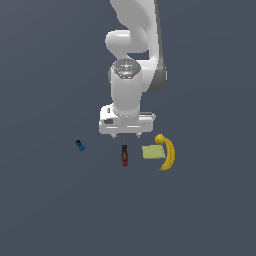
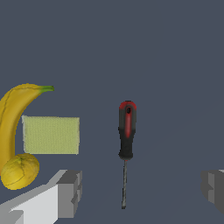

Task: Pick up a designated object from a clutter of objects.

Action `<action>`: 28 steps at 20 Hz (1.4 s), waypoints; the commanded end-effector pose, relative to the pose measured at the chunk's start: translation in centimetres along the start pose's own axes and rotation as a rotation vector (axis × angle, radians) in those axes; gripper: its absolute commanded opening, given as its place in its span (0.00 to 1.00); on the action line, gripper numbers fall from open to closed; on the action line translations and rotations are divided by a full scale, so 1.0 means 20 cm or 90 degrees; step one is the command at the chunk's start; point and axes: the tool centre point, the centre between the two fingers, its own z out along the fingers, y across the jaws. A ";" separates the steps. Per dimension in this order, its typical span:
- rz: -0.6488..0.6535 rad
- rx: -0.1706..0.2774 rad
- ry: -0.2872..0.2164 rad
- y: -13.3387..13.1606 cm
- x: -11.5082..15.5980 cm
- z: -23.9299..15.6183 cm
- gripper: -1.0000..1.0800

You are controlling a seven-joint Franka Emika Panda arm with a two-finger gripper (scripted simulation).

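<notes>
End effector (image 1: 125,135) held above screwdriver (image 1: 124,155), jaws spread wide, nothing gripped; in wrist view shaft lies between fingers (image 2: 70,192). Screwdriver flat on dark surface (image 1: 50,200), green pad (image 1: 153,152) and banana (image 1: 168,151) toward exterior view's right, small blue object (image 1: 80,145) well apart left

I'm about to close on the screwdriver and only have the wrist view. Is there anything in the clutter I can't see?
Observer: Yes. A tiny blue object lies alone, well off to the exterior view's left of the screwdriver.
Operator: Is it near the arm?
Observer: No. The arm stands upright with its hand pointing straight down, and the gripper is at the screwdriver's shaft end, apart from the blue object.
</notes>
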 end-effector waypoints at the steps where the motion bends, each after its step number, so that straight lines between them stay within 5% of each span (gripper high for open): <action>1: 0.001 0.003 0.000 0.01 -0.03 0.12 0.96; 11: 0.006 0.007 -0.002 0.04 -0.16 0.43 0.96; 28: 0.008 0.008 -0.003 0.05 -0.20 0.59 0.96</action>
